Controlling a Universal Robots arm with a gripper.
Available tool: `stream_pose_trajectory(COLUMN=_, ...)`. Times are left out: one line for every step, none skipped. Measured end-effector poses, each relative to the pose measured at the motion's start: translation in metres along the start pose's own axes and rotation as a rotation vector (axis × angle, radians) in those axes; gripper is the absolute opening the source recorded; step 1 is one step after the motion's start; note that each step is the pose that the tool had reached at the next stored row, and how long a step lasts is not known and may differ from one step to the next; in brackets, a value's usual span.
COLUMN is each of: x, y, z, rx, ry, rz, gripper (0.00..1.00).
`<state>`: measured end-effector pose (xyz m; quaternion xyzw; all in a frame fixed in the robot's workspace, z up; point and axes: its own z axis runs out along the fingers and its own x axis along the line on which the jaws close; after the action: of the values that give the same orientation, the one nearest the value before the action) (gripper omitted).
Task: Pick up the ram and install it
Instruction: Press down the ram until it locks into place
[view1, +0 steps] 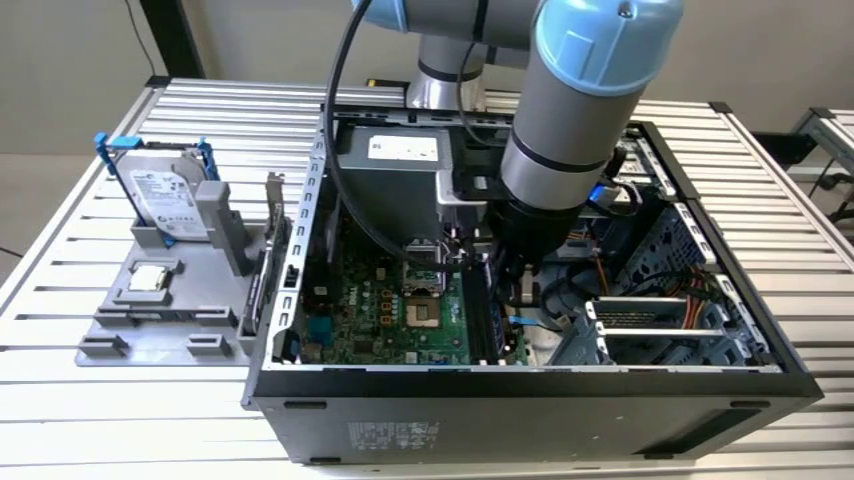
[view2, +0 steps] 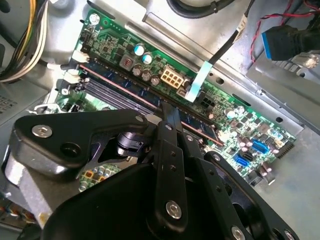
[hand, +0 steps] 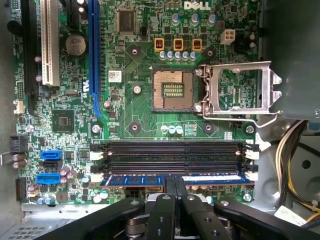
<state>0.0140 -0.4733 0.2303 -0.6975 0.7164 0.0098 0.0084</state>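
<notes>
The ram (hand: 210, 178) is a blue stick with dark chips. It stands in the motherboard slot nearest my gripper (hand: 176, 182), level with the two empty black slots (hand: 170, 147) beside it. In the second wrist view the ram (view2: 120, 82) runs diagonally, and my gripper (view2: 167, 107) comes down onto its upper edge near the middle. The two fingers are shut together with their tips against that edge. In the exterior view my gripper (view1: 518, 290) is low inside the open computer case (view1: 534, 385), over the green motherboard (view1: 387, 300).
The processor socket (hand: 172, 90) is empty, with its metal latch frame (hand: 240, 90) swung open. Cable bundles (hand: 295, 150) lie beside the slots. Outside the case, a grey fixture (view1: 147, 320) holds a hard drive in a blue bracket (view1: 167, 195) and a small square chip (view1: 151, 280).
</notes>
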Motion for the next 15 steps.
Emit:
stream_pose_trajectory(x=0.0, y=0.0, z=0.0011, rx=-0.003, ry=0.0, rz=0.0, gripper=0.0)
stream_pose_trajectory(x=0.0001, y=0.0001, z=0.0027, rx=-0.0048, ry=0.0, rz=0.0, gripper=0.0)
stream_pose_trajectory(x=0.0001, y=0.0002, z=0.0046, rx=-0.0057, ry=0.0, rz=0.0, gripper=0.0)
stream_pose_trajectory(x=0.0003, y=0.0002, z=0.0061, rx=-0.0065, ry=0.0009, rz=0.0, gripper=0.0)
stream_pose_trajectory(x=0.0004, y=0.0001, z=0.0076, rx=-0.0072, ry=0.0018, rz=0.0, gripper=0.0)
stream_pose_trajectory(x=0.0005, y=0.0001, z=0.0093, rx=-0.0073, ry=0.0022, rz=0.0, gripper=0.0)
stream_pose_trajectory(x=0.0005, y=0.0001, z=0.0113, rx=-0.0073, ry=0.0016, rz=0.0, gripper=0.0)
stream_pose_trajectory(x=0.0005, y=0.0001, z=0.0124, rx=-0.0078, ry=0.0019, rz=0.0, gripper=0.0)
stream_pose_trajectory(x=0.0004, y=0.0001, z=0.0124, rx=-0.0084, ry=0.002, rz=0.0, gripper=0.0)
stream_pose_trajectory(x=0.0002, y=0.0, z=0.0118, rx=-0.0095, ry=0.0018, rz=0.0, gripper=0.0)
stream_pose_trajectory(x=0.0001, y=-0.0001, z=0.0097, rx=-0.0099, ry=-0.0002, rz=0.0, gripper=0.0)
stream_pose_trajectory(x=-0.0005, y=-0.0002, z=0.0071, rx=-0.0101, ry=-0.0035, rz=0.0, gripper=0.0)
stream_pose_trajectory(x=-0.0003, y=-0.0002, z=0.0028, rx=-0.0109, ry=-0.0015, rz=0.0, gripper=0.0)
stream_pose_trajectory(x=-0.0001, y=-0.0002, z=-0.0021, rx=-0.0117, ry=0.0001, rz=0.0, gripper=0.0)
stream_pose_trajectory(x=-0.0002, y=-0.0002, z=-0.0064, rx=-0.0122, ry=-0.0001, rz=0.0, gripper=0.0)
